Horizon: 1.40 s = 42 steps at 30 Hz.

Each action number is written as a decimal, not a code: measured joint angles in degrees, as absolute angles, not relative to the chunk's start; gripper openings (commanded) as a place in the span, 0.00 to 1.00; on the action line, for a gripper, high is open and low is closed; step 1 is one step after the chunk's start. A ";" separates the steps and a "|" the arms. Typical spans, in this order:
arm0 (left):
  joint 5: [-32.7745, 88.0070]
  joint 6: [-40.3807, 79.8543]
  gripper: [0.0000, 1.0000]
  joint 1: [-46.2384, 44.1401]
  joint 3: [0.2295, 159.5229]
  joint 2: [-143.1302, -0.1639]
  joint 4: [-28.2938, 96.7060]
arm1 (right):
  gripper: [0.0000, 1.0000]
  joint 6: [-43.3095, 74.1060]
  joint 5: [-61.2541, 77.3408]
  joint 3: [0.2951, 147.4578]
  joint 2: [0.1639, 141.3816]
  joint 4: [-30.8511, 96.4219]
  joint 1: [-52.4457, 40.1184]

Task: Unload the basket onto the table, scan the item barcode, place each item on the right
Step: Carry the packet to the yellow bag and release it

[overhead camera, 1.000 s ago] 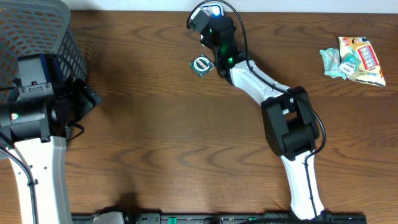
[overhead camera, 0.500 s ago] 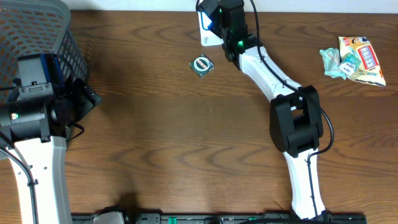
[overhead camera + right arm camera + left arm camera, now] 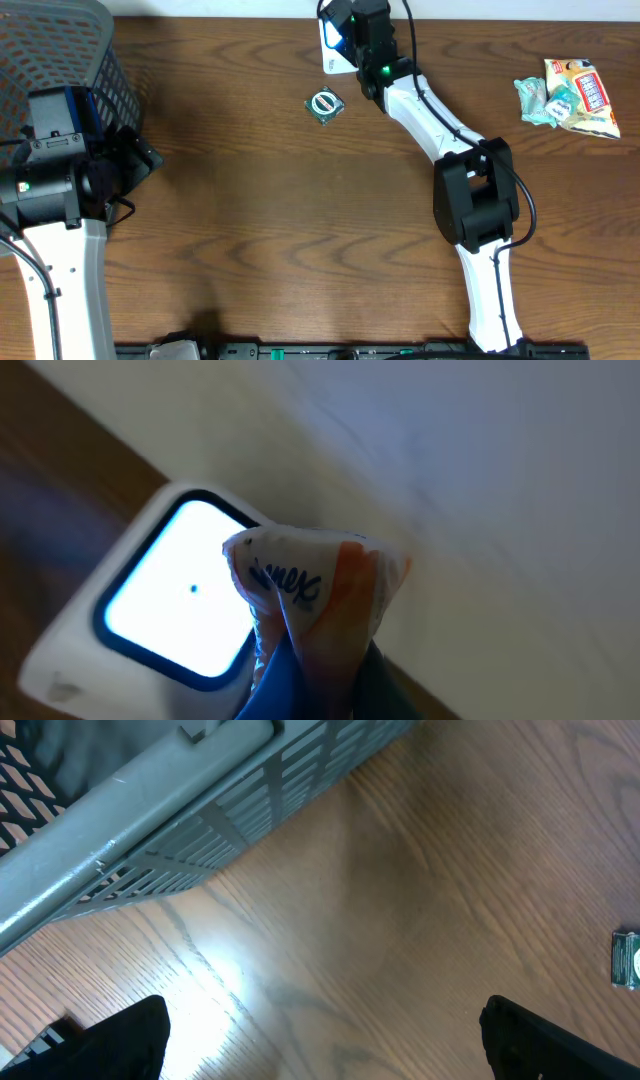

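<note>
Landmark: the scanner (image 3: 331, 62), a white block at the far edge of the wooden table (image 3: 260, 220); every place below is read from it.
Right gripper: the right gripper (image 3: 345, 25) hangs directly over the scanner, clenched on the tissue packet (image 3: 312, 582).
Task item: the tissue packet, a crumpled white and orange wrapper with part of a blue script word, is held right in front of the scanner's lit window; whether the two touch cannot be told.
Right wrist view only: the scanner (image 3: 165, 622) shows its glowing window in a dark frame, and the pinched packet rises from the right gripper (image 3: 305, 695) at the bottom edge.
Overhead view only: the arm and gripper hide the packet, and only a white corner of the scanner and a bluish glow show.
Left gripper: the left gripper (image 3: 140, 160) sits well apart from the scanner, far to its left, released and holding nothing.
Left wrist view only: the spread jaws of the left gripper (image 3: 320, 1025) frame bare wood, with the grey slatted wall of the basket (image 3: 200, 800) above.
Basket: the basket (image 3: 60, 50) stands far left of the scanner, in the table corner.
Green tin: a small square green tin (image 3: 325, 104) lies just in front of the scanner; it shows at the right edge of the left wrist view (image 3: 625, 960).
Snack packets: a small heap of snack packets (image 3: 570, 95) lies well to the scanner's right.
</note>
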<state>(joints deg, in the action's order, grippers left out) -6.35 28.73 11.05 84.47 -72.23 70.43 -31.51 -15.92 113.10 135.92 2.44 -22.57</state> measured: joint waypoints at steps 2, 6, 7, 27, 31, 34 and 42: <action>-6.33 28.73 0.98 11.05 84.47 -72.23 70.43 | 0.01 -28.34 -19.40 113.10 135.90 2.98 -22.33; -6.33 28.73 0.98 11.05 84.47 -72.23 70.43 | 0.01 -22.65 -24.23 113.19 135.79 9.43 -20.29; -6.33 28.73 0.97 11.05 84.47 -72.23 70.41 | 0.01 -21.10 -24.91 113.19 135.68 11.92 -19.20; -6.35 28.73 0.98 11.05 84.47 -72.23 70.43 | 0.21 -10.20 -28.95 113.06 127.57 40.05 8.58; -6.33 28.73 0.98 11.05 84.47 -72.23 70.43 | 0.99 -8.95 -27.11 112.44 127.57 40.12 11.81; -6.33 28.73 0.98 11.05 84.47 -72.23 70.43 | 0.99 -8.82 -24.97 111.79 127.57 40.16 12.56; -6.33 28.73 0.98 11.05 84.47 -72.23 70.43 | 0.99 -7.84 -21.37 111.15 127.52 40.58 11.31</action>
